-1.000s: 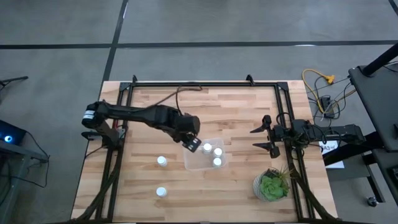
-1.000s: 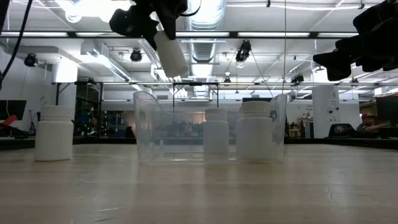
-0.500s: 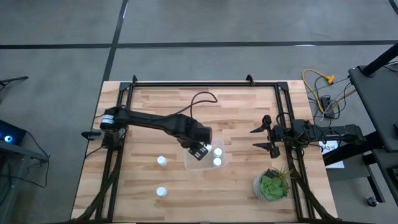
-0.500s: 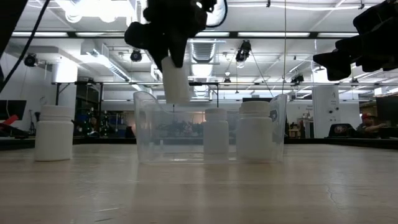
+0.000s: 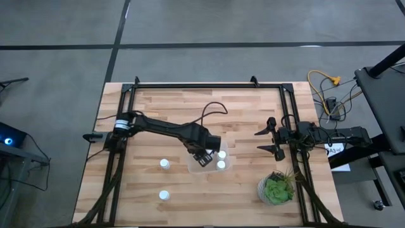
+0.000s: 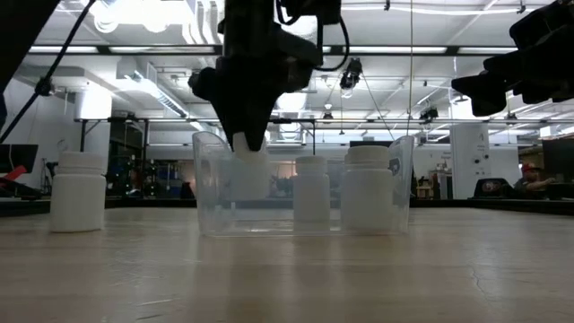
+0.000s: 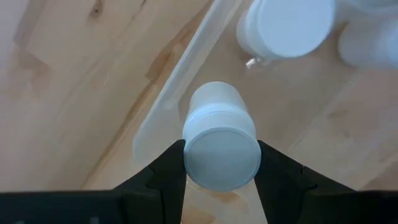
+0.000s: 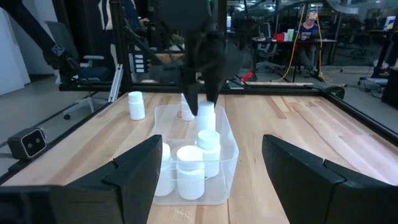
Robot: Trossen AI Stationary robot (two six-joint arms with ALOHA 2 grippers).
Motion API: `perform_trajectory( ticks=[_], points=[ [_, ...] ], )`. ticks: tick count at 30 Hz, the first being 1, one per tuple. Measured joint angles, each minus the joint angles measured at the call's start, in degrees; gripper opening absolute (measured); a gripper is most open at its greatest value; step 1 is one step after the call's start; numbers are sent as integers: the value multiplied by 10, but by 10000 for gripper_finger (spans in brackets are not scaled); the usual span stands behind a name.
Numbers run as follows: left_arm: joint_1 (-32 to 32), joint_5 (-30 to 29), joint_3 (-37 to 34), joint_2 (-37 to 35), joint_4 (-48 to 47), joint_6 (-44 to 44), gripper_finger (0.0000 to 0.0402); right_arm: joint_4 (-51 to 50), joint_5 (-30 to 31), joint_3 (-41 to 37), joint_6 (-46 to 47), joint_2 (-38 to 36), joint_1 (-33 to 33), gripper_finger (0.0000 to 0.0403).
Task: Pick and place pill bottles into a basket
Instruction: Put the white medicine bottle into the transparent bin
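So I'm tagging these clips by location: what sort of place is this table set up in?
Probably an open lab or workshop: exposed ceiling ducts and strip lights overhead, office chairs and desks behind the wooden table, and a person working at a far bench.

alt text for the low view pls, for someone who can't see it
Seen level across a wooden table, the left claw lowers a white pill bottle into a clear plastic basket that already holds three bottles. Another bottle stands on the table to the left of the basket, and the right arm hangs at the upper right.
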Motion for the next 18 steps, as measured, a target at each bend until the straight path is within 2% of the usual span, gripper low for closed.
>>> perform_trajectory(
  ticks=[18],
  points=[
    [0, -29, -1, 17, 2, 15, 141, 0, 0, 0, 4, 0, 0, 265]
  ],
)
